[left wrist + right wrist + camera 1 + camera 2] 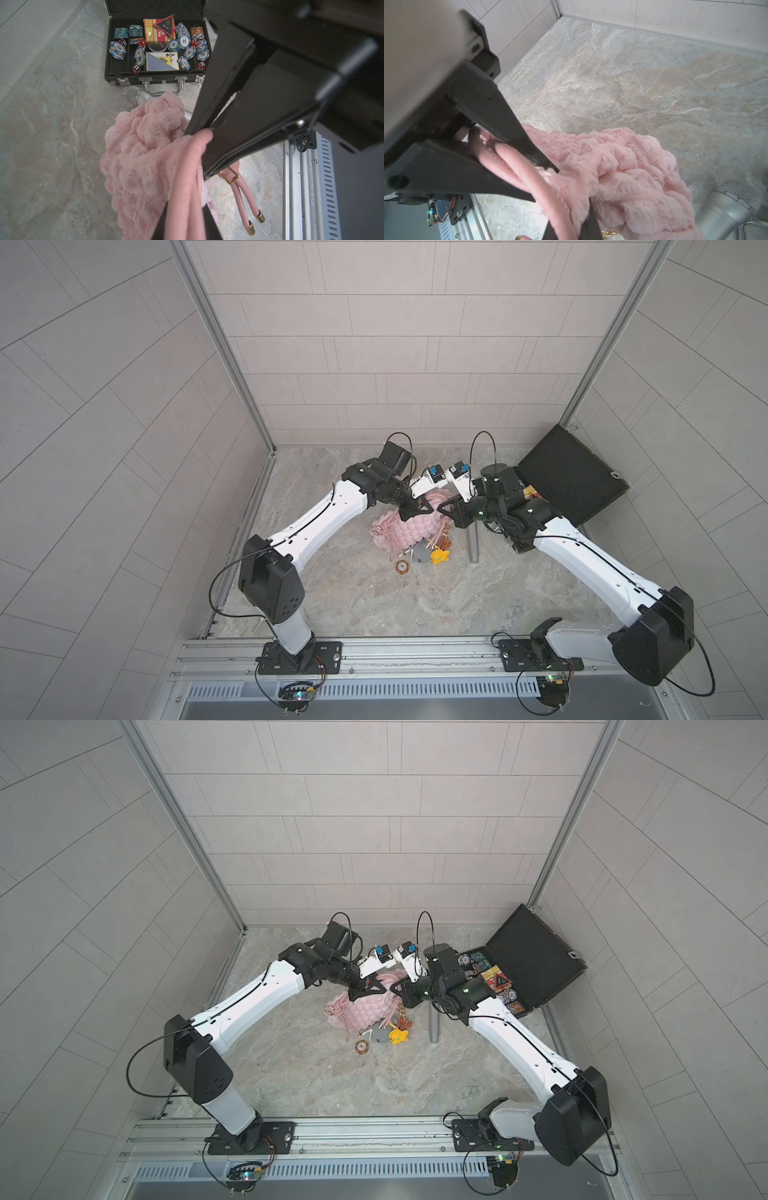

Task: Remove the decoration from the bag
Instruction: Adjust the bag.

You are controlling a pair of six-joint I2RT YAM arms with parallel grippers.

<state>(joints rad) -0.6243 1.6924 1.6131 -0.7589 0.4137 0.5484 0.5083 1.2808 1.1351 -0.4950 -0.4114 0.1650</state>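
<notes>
- Grey tiled walls close in a marble-patterned counter (415, 605); the bag (409, 531) sits near its middle, between the two arms, slumped under its strap
- Its pink cord strap (187, 187) is the part in hand: the left end effector (427, 510) is clamped on it, and the right end effector (546, 187) is pinched together on the same strap just beside, tips almost meeting in both top views
- The step looks like steadying and lifting the bag; the decoration (439, 556), a cluster with a yellow charm and a grey one, lies at the bag's near corner, apparently not yet off
- Next, I judge, one end effector should hold the strap while its partner lets go, drops to the cluster and finds its clasp, which is too small to make out
- Black case (573, 477), lid open and full of chips, stands well apart on the right, no hindrance
- Silver microphone (472, 545) lies near the charms and may crowd an approach from the right
- Loose strap ends (260, 217) with gold tips lie by the cluster and could snag; a small round disc (402, 568) lies just beside, whether tied on I cannot tell
</notes>
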